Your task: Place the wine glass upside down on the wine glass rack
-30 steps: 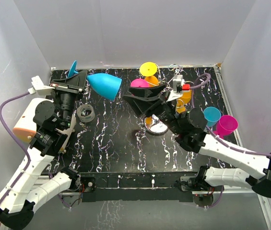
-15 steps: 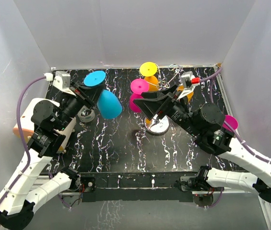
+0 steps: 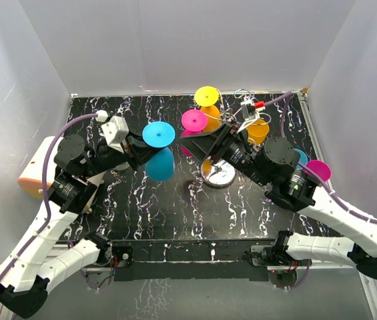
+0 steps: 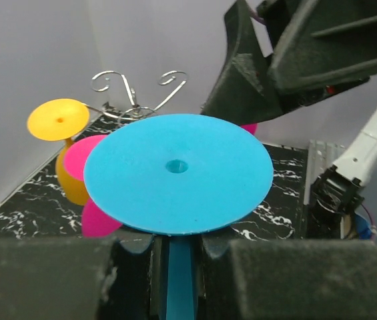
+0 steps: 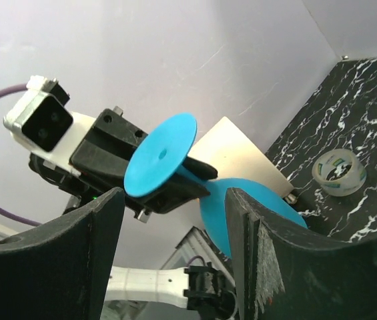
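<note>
Left gripper [image 4: 178, 248]: fingers are clamped on the stem of the blue plastic wine glass [image 3: 159, 163], just under its foot.
Glass attitude: the flat foot disc is up and the bowl hangs down, held above the black marbled table [image 3: 141, 213]. It is probably inverted this way so the foot can slide onto a wire arm.
Glass position: just left of the rack, not on it, and near a pink plastic glass [image 3: 193, 120] without touching it.
Right gripper [image 5: 175, 200]: fingers are spread wide with nothing between them. It hovers by the rack, facing the blue glass, and is likely about to take it from the left gripper.
Wine glass rack [image 3: 220, 177]: thin silver wire arms on a round shiny disc base, right of centre. The pink glass and a yellow-footed glass [image 3: 206, 96] hang on it foot-up.
Free arms: two curled wire ends [image 4: 135, 83] show empty in the left wrist view.
Risk: a light stand and crowded arms, so a nudge could tip it.
</note>
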